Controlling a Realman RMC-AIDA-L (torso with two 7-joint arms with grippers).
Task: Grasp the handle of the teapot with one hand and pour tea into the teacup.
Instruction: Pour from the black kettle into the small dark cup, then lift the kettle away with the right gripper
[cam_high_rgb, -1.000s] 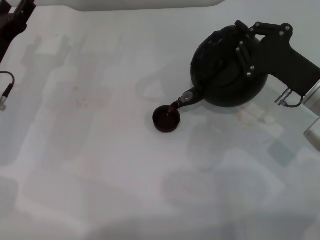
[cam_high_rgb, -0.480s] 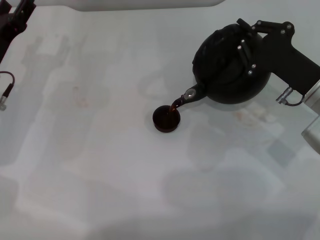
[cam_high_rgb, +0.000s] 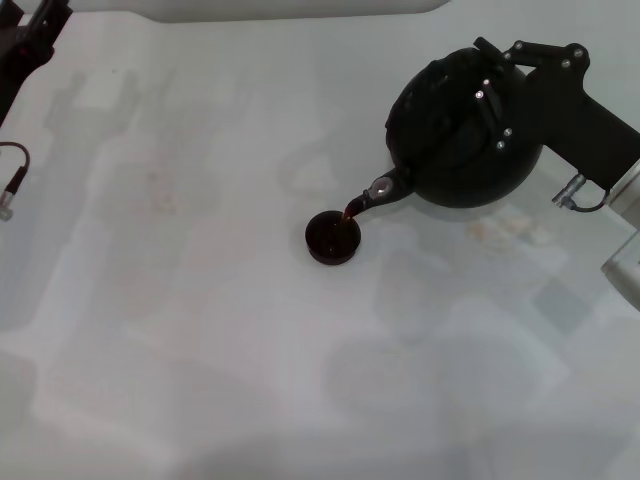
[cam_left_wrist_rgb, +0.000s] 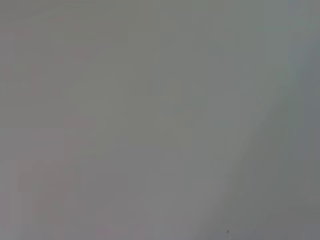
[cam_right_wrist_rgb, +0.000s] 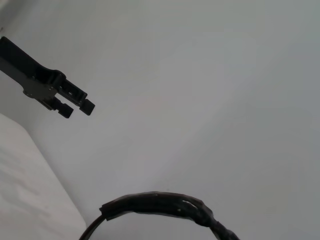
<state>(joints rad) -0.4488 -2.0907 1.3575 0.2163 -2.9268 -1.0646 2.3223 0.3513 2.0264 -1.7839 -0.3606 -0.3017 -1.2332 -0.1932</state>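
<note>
Right end effector: reaching in from the right side of the tabletop, it is holding the teapot up by the handle, its black body lying across the top of the pot; the fingers are clamped on the handle.
Left end effector: parked at the far left corner of the tabletop, well apart from the pot and cup; in the right wrist view its two short fingers are standing slightly apart with nothing between them.
Handle: one thick black arched hoop with a wrapped look, showing close up in the right wrist view; in the head view it is mostly hidden under the right end effector.
Teapot: one large round matte-black pot, hanging directly below the right end effector, off the tabletop and tilting with its spout down toward the left and near side.
Spout: short, dark at the tip, sitting just above and to the right of the cup's rim.
Teacup: one small low black cup, standing upright on the tabletop, near-left of the teapot and well apart from the left end effector.
Contents: a thin dark stream of tea is running from the spout into the teacup, which is holding dark liquid.
Tabletop: pale and glossy, carrying the cup.
</note>
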